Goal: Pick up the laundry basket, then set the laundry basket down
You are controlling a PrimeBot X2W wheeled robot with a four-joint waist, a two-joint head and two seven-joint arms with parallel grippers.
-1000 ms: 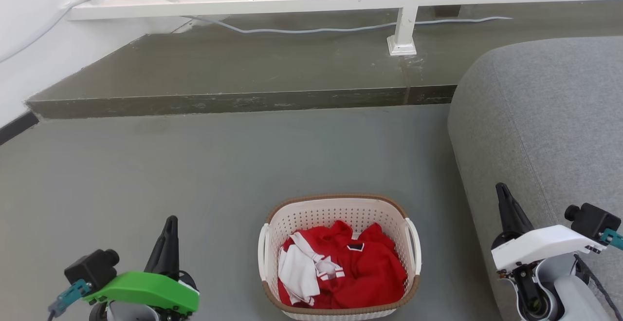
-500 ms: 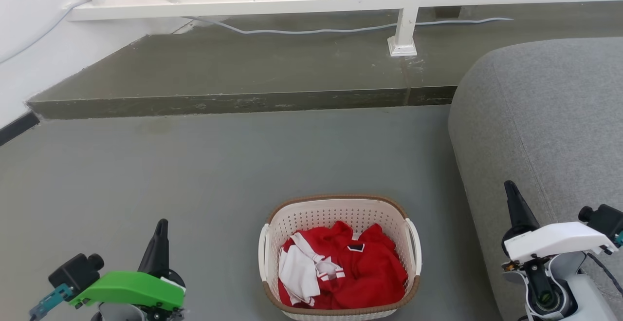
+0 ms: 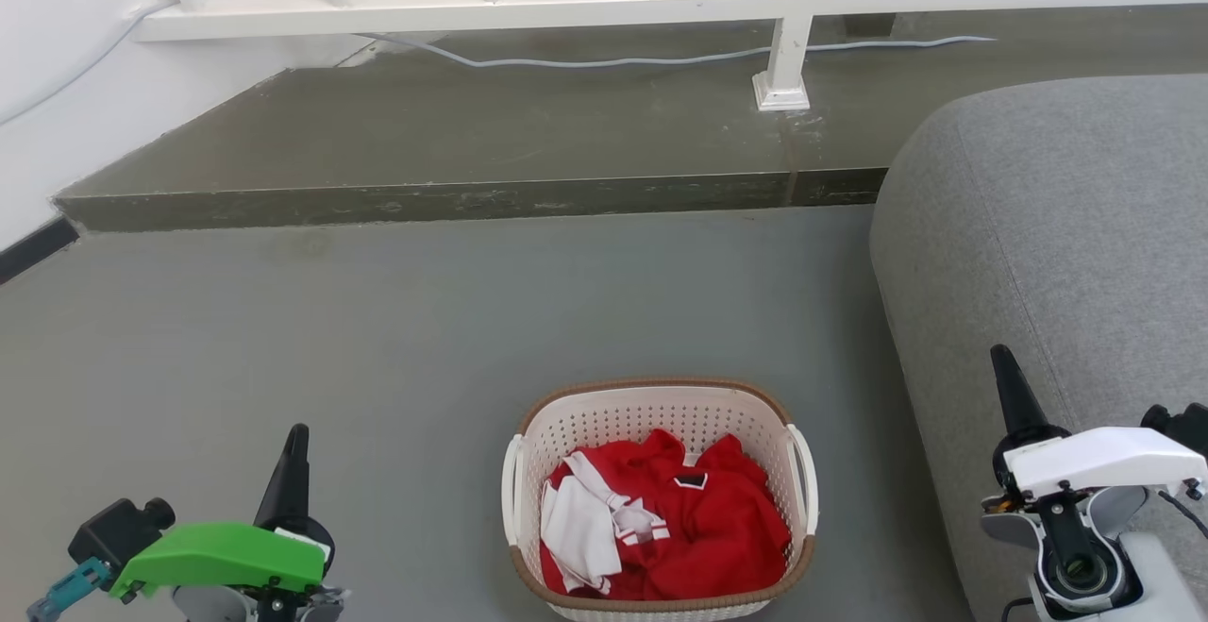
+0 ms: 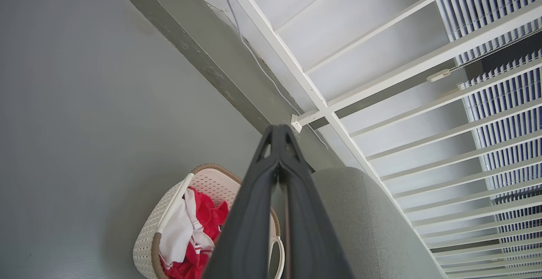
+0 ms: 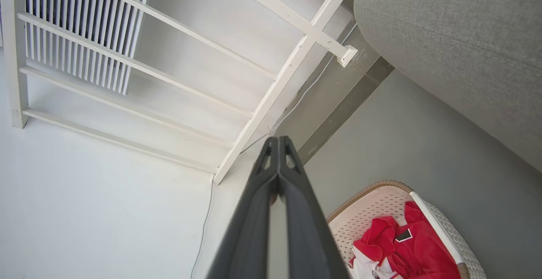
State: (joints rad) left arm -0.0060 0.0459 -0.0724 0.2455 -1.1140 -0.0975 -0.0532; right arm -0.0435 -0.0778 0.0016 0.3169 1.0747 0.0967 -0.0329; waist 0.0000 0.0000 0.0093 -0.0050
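Laundry basket (image 3: 651,411) on grey floor (image 3: 425,339), near centre; red and white clothes (image 3: 698,528) inside. Grey sofa (image 3: 1057,226) just right. Left gripper (image 3: 295,438) and right gripper (image 3: 1003,362) flank it, well apart, both with fingers pressed together, empty

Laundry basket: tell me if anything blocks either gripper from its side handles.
Nothing visible does. Bare grey floor separates the left gripper from the cream-white perforated plastic laundry basket; the right gripper shows against the grey fabric sofa, whose edge stands apart from the basket.
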